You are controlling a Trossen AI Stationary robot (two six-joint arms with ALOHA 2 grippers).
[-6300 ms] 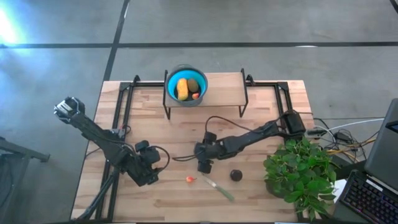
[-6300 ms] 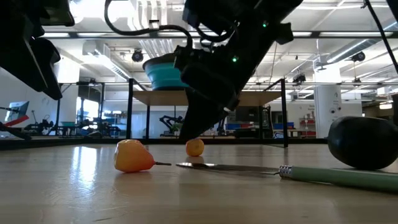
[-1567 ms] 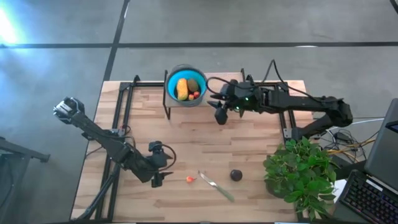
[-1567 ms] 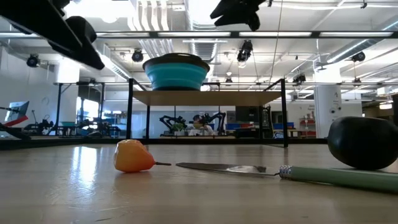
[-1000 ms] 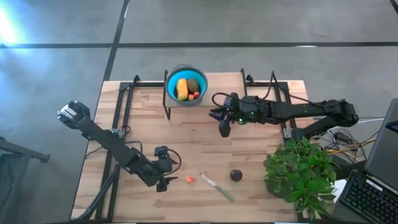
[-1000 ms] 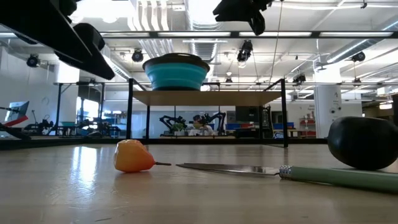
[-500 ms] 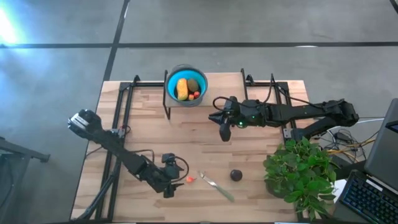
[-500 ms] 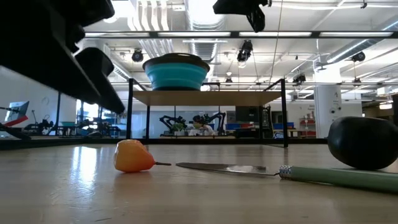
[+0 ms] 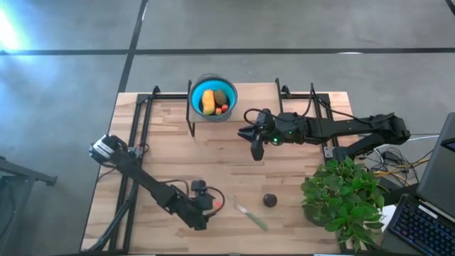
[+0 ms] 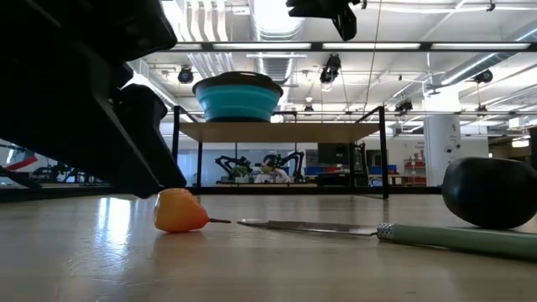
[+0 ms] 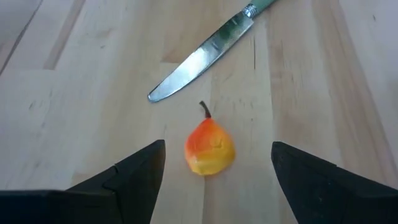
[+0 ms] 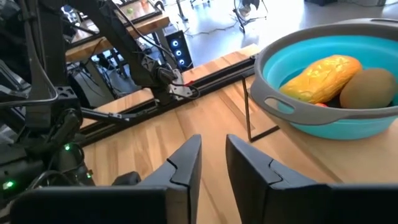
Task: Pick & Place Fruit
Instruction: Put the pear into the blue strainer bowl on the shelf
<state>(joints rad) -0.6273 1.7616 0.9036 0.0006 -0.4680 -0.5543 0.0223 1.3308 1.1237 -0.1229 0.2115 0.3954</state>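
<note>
Hovering my left gripper (image 11: 214,168) wide open over the small orange-red fruit (image 11: 209,147), one finger on each side, not touching it. That fruit lies on the table (image 9: 170,153) just beside the tip of the knife (image 11: 202,57). Dark round fruit (image 9: 269,200) sits past the knife's green handle. Blue bowl (image 9: 212,98) on the raised shelf holds the long yellow fruit (image 9: 207,101), green oval fruit (image 9: 221,97) and two tiny red-orange ones. My right gripper (image 12: 212,163) hangs mid-table near the shelf, fingers nearly together, holding nothing.
</note>
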